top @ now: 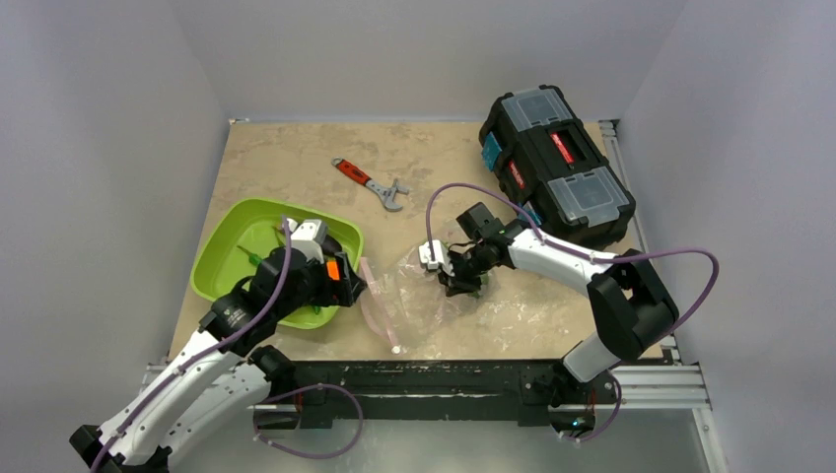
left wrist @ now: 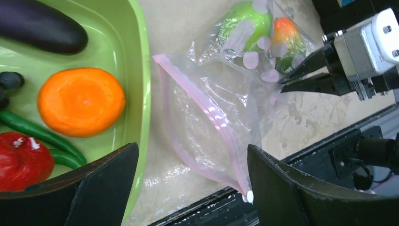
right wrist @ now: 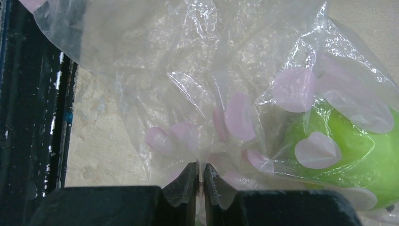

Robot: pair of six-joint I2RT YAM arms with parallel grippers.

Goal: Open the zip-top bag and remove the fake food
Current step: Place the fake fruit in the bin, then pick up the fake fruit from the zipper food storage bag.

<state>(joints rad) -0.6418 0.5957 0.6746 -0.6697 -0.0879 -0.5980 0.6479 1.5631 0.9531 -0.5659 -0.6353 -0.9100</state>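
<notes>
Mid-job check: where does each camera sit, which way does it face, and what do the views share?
Top external: above and behind the robot, looking down on the table; shows left arm, right arm, green tray, zip-top bag.
Left wrist: above the tray's edge, facing down past the open left gripper at the bag's zip strip; own fingers show.
Right wrist: low, facing along the right gripper, shut on the bag; own fingertips show.
Shared: both wrist views see the green toy fruit inside the bag.
</notes>
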